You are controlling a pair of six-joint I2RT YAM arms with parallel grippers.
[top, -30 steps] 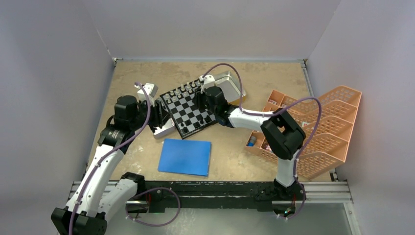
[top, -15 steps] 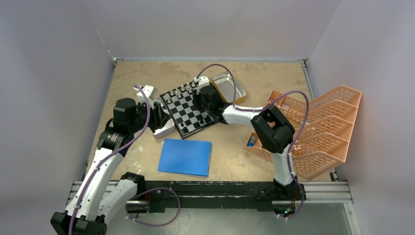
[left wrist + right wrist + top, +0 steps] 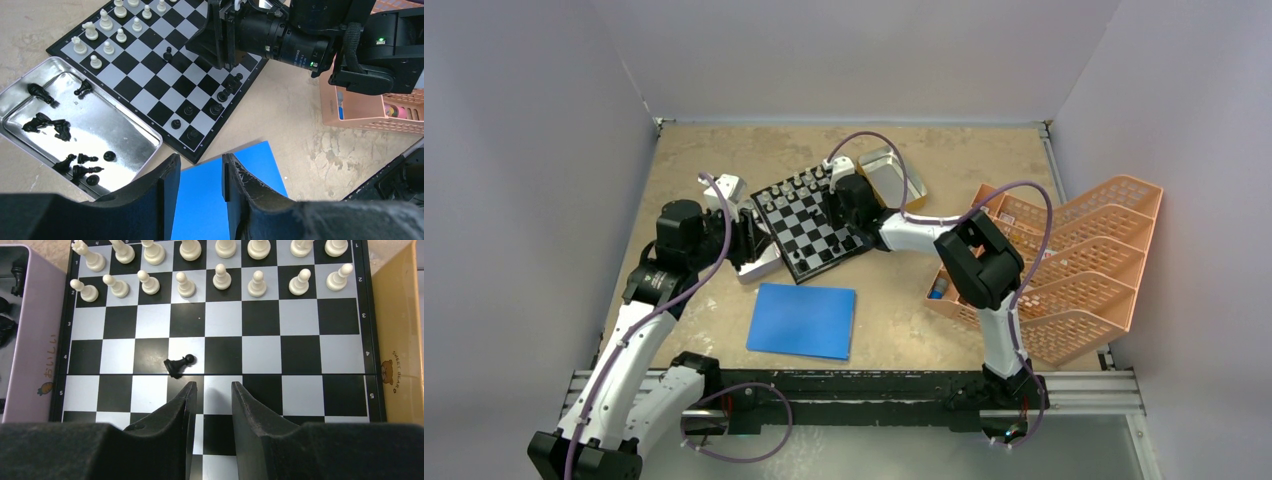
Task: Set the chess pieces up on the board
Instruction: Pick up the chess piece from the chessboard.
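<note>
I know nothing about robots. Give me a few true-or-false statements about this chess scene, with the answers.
1. A lone black pawn sits near the middle of the board. True.
2. The white pieces are in the metal tray. False: they stand in two rows on the board.
3. The right tool grips the black pawn. False: its fingers are apart and empty, just short of it.
4. Several black pieces lie in the metal tray. True.

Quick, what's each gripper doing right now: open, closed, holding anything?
Left gripper: open, holding nothing.
Right gripper: open, holding nothing, over the board with a black pawn just ahead.
</note>
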